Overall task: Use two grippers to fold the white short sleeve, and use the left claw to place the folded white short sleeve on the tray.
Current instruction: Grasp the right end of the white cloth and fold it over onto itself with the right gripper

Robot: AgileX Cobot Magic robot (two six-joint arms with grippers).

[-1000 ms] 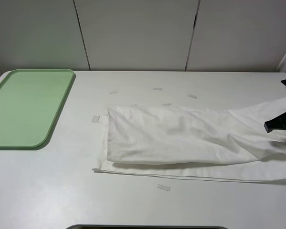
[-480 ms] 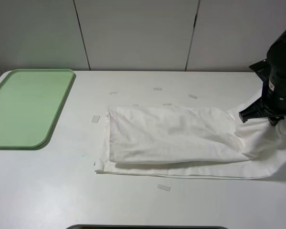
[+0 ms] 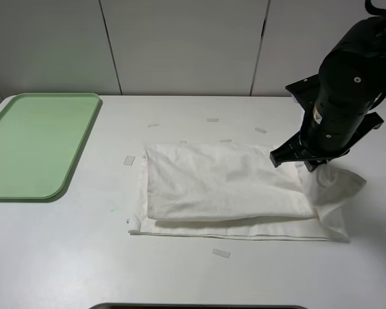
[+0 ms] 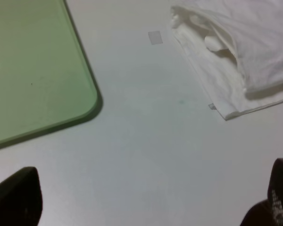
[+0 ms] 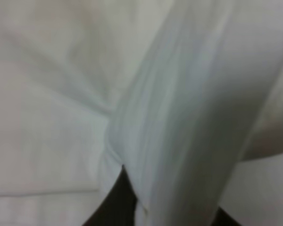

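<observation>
Exterior high showed the white short sleeve [image 3: 225,183] folded into a long band mid-counter [image 3: 180,277]. Its right end was lifted, grasped by the right gripper [image 3: 309,165]. The tray [image 3: 35,145] lay well apart at the counter's left edge. Left wrist alone showed the left gripper [image 4: 146,201] released, jaws wide, over bare counter between the tray's corner and the shirt's edge. Right wrist showed only cloth, close and blurred.
</observation>
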